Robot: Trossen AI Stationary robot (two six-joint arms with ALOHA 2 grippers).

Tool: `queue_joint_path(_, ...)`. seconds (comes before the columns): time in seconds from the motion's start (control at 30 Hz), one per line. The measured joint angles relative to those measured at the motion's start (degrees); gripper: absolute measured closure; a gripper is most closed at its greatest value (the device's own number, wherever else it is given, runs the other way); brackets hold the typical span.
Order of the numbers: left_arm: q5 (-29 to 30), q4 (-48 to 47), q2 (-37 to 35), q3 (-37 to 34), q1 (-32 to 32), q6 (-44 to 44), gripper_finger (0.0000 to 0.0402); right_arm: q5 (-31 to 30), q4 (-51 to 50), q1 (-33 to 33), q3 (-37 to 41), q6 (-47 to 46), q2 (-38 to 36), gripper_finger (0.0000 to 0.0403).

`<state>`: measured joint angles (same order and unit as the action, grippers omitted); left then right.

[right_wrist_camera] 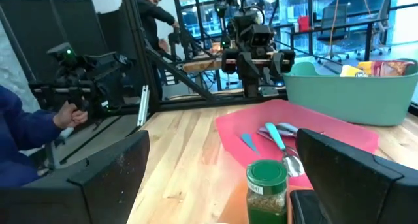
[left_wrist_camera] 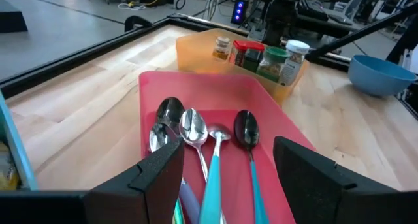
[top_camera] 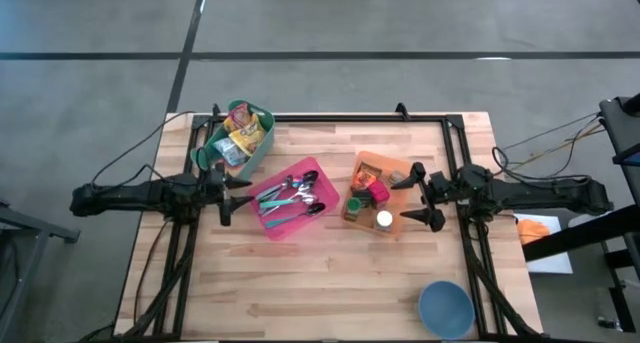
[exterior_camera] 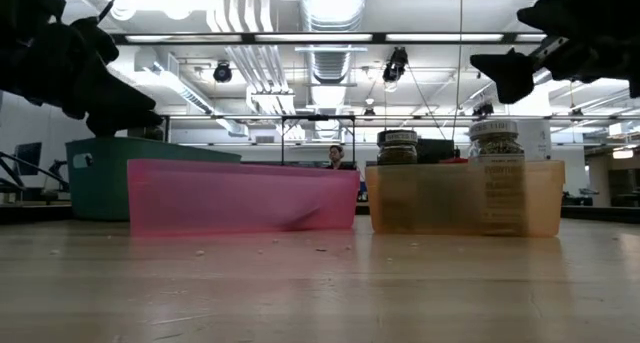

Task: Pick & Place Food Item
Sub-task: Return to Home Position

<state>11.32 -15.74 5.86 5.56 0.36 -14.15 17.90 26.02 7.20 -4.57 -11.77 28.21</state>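
A green bin (top_camera: pixel 240 135) at the table's far left holds food packets (top_camera: pixel 244 123). Beside it a pink tray (top_camera: pixel 290 205) carries several spoons (left_wrist_camera: pixel 196 129). An orange tray (top_camera: pixel 378 195) right of centre holds spice jars (left_wrist_camera: pixel 261 54), one with a green lid (right_wrist_camera: pixel 266 185). My left gripper (top_camera: pixel 235 196) hovers open at the pink tray's left end, its fingers (left_wrist_camera: pixel 157 175) above the spoon handles and touching nothing. My right gripper (top_camera: pixel 413 198) is open at the orange tray's right end, above the jars, with nothing between its fingers (right_wrist_camera: pixel 111 175).
A blue bowl (top_camera: pixel 445 309) sits at the near right corner. A black frame (top_camera: pixel 350 117) rims the table's far edge and sides. The near half of the tabletop (top_camera: pixel 320 283) is bare wood. A person's sleeve and hand (right_wrist_camera: pixel 39 129) show beyond the table in the right wrist view.
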Motion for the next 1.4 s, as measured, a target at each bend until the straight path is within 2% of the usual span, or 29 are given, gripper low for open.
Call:
queue_joint_path(0.2,1.1,-1.8,-0.5,0.2,0.0,-0.4,0.0165,-0.1,-0.1,0.1,3.0,0.2,-4.5,0.0021)
queue_joint_path(0.53,1.5,-2.5,-3.4,0.2,0.0,-0.1,0.0165,-0.1,-6.4,0.1,3.2,2.8,-9.8,0.0021)
queue_joint_path(0.7,1.3,-2.5,-3.4,0.2,0.0,2.4,0.0165,-0.1,-6.5,0.1,3.2,3.3,-9.6,0.0021)
queue_joint_path(1.4,1.9,-2.1,-3.4,0.1,0.0,2.1,0.0165,0.0,-6.2,0.1,3.7,6.0,-9.4,0.0021)
